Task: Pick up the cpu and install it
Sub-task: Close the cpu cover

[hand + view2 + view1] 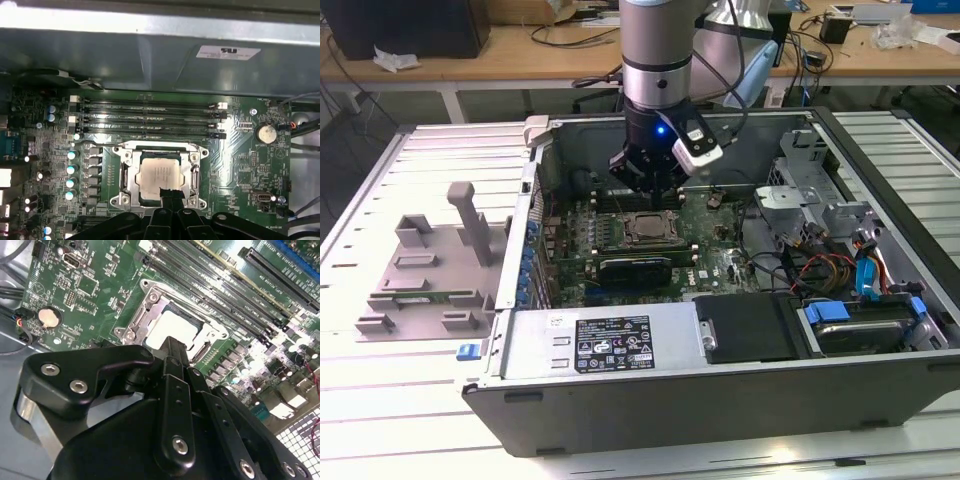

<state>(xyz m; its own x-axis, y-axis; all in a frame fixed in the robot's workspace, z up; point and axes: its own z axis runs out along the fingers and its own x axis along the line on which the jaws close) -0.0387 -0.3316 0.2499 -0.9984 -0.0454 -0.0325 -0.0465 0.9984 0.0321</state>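
In the exterior view the arm [655, 50] reaches down into the open computer case [720, 390], which lies on its side on a slatted table [380, 420]. The gripper [650, 190] hangs just above the cpu [650, 228], and the cpu lies flat in its socket on the green motherboard [710, 215]. A grey tray [430, 270] with upright posts sits outside the case, toward the exterior view's left. In the second wrist view the gripper's [172, 346] black fingers are drawn together with nothing between them, their tip over the near edge of the cpu's [172, 326] silver top inside the metal socket frame [132, 327]; a coin cell battery [49, 316] lies well apart. In the first wrist view the closed tip [170, 193] overlaps one edge of the seated cpu [160, 172], with the memory slots [150, 120] beyond the socket.
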